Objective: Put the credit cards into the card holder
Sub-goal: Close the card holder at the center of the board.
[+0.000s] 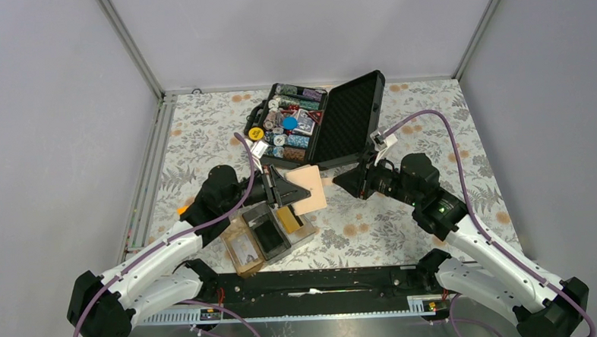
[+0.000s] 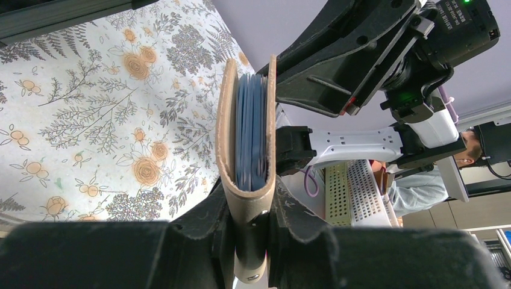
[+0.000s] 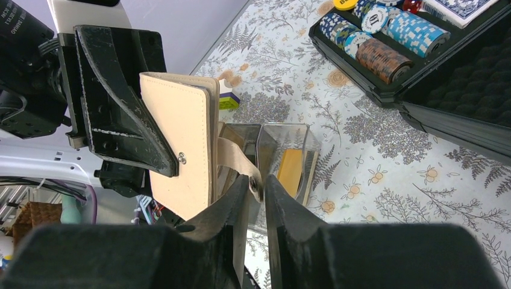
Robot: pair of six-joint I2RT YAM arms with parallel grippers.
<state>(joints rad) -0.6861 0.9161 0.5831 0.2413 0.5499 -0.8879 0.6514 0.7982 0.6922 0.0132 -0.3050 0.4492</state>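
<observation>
Right wrist view showed one gold-orange credit card [image 3: 289, 171] sitting in the clear end compartment of a tray, which rested on the floral table cover [image 1: 404, 225] just in front of the left arm, with its dark middle and brown compartments alongside. Above the tray, a beige wallet [image 3: 178, 150] hung in the air, clamped between the closed fingers of the left gripper [image 2: 250, 223]. A stack of blue-edged cards [image 2: 250, 132] was packed between its two covers. The wallet's closure strap [image 3: 232, 153] curved down to the right gripper [image 3: 256, 192], whose fingers were pinched together on the snap end. Behind both arms, the black chip case [image 1: 331, 121] lay open, well apart from the tray.
</observation>
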